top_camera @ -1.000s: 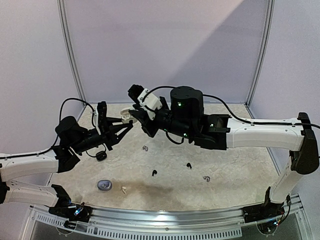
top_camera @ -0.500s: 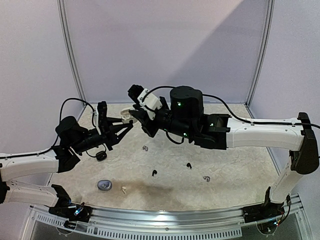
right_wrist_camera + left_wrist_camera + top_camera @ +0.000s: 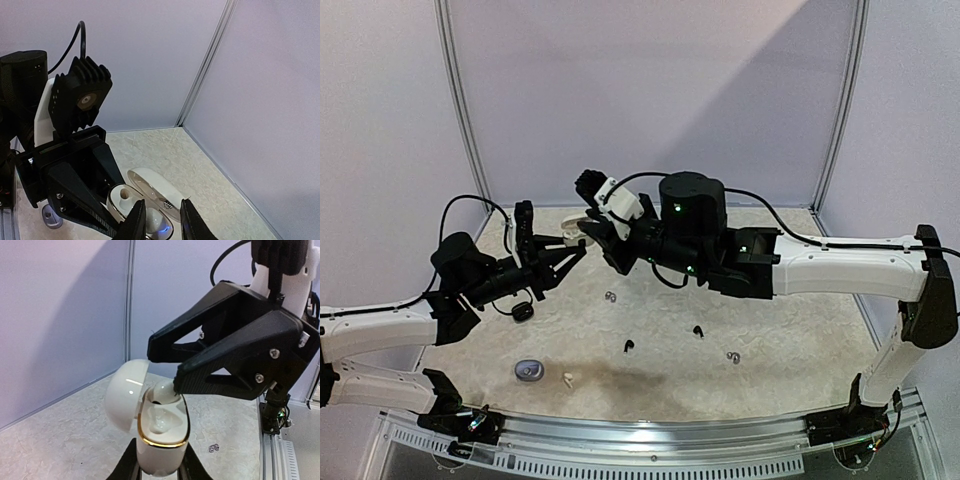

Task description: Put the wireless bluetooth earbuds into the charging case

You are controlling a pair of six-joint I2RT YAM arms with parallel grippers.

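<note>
Pale lavender walls (image 3: 650, 90) close in a beige speckled table (image 3: 790, 330), and I work above its far left part with both arms meeting in the air. My left gripper (image 3: 160, 471) is clamped on the lower body of a white charging case (image 3: 161, 440), holding it upright and clear of the table, with the hinged lid (image 3: 126, 401) swung open to the left. A gold rim runs round the case's open face. Inside are 2 pockets: the near pocket (image 3: 161, 421) shows only its white lining, and the far one holds a white earbud (image 3: 165, 388), sitting high in its seat rather than flush. My right gripper (image 3: 164, 365) reaches in from the right with its jaws parted. 1 black fingertip (image 3: 178, 381) is right against that earbud, while the other hangs above the lid, apart from it, so nothing is pinched between them. From my right wrist the case shows between my 2 fingers, a small blue light glowing on it. On the table lie 5 loose buds: a silvery-grey earbud (image 3: 610, 296) just below my grippers, 2 black ones (image 3: 628, 346) (image 3: 697, 330) nearer the middle, another silvery-grey one (image 3: 733, 357) to the right, and a white one (image 3: 566, 379) near the front edge. Just left of that bud rests a grey case (image 3: 528, 371), and a small dark round object (image 3: 523, 312) lies under my left arm.
</note>
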